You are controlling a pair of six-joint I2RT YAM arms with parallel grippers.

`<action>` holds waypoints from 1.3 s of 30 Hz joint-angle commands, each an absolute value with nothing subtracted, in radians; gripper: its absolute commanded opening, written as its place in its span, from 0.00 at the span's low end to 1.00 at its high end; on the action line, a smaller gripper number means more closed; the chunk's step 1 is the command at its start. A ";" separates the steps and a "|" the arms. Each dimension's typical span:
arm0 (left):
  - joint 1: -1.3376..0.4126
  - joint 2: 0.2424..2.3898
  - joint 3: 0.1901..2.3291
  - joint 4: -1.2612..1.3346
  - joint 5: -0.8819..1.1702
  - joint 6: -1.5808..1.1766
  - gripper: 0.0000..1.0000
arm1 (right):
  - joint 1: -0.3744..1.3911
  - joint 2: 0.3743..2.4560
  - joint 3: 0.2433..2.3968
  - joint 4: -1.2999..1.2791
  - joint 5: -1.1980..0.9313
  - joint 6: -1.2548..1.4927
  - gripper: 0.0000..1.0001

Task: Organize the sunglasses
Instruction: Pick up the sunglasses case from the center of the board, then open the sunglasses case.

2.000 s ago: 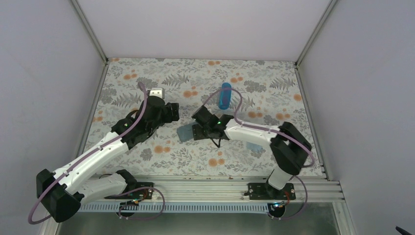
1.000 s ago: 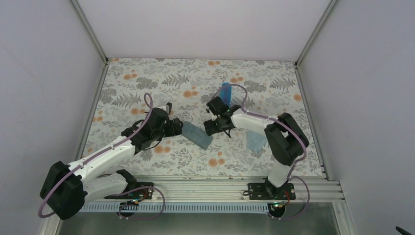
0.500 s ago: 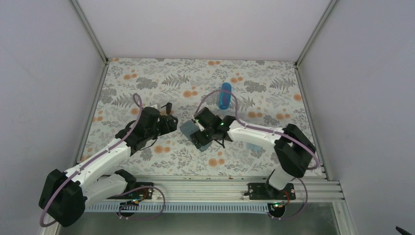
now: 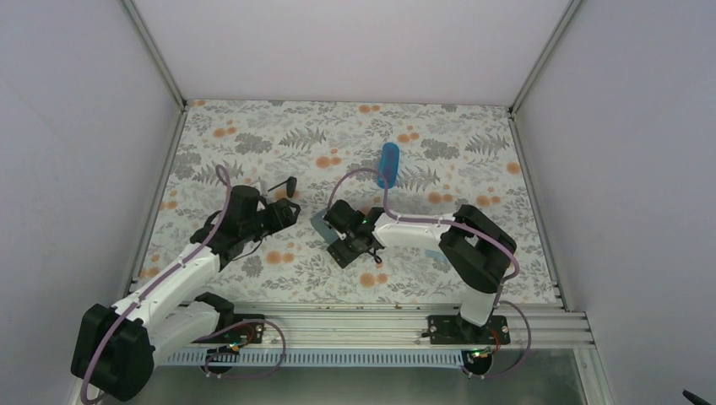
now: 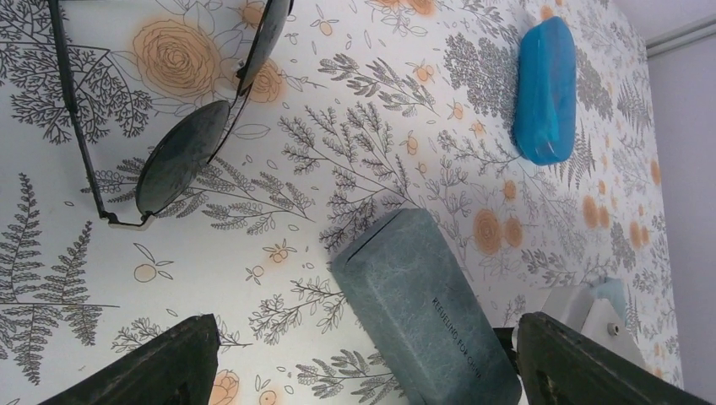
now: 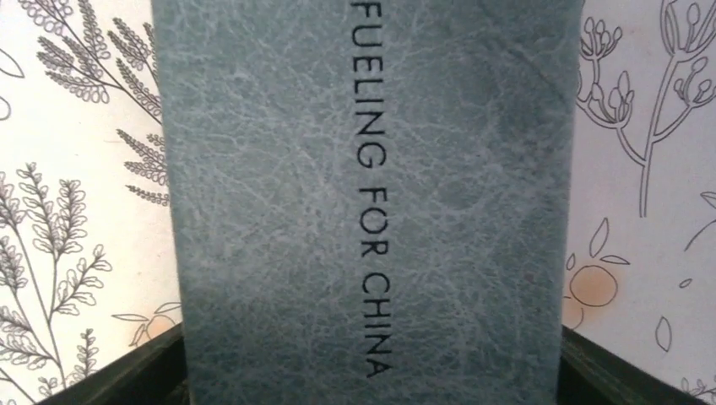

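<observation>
A: grey case: matt, leathery crackle grain, black printed lettering.
B: blue case?
A: smooth, slight sheen. Plastic or coated fabric, can't tell.
B: sunglasses, upper left of the left wrist view?
A: thin black wire frame, looks metal. Lenses dark, glossy.
B: table cover?
A: matt floral print, smooth. rails look like brushed aluminium.

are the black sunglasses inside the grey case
No, the black sunglasses lie unfolded on the table, apart from the grey case.
</observation>
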State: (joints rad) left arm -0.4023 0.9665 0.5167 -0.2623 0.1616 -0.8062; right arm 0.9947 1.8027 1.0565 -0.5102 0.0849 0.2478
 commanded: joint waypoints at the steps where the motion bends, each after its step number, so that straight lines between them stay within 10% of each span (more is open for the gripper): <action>1: -0.389 0.957 0.504 -0.227 0.203 -0.816 0.88 | 1.013 1.825 1.070 -0.524 0.149 0.265 0.80; 5: -0.388 0.953 0.499 -0.195 0.239 -0.806 0.88 | 1.004 1.790 1.071 -0.498 0.123 0.322 0.56; 10: -0.388 0.943 0.506 -0.133 0.296 -0.789 0.89 | 0.959 1.689 1.038 -0.412 0.068 0.364 0.49; 39: -0.436 0.812 0.458 0.768 0.785 -0.972 1.00 | 0.687 1.130 0.770 0.456 -0.842 0.789 0.50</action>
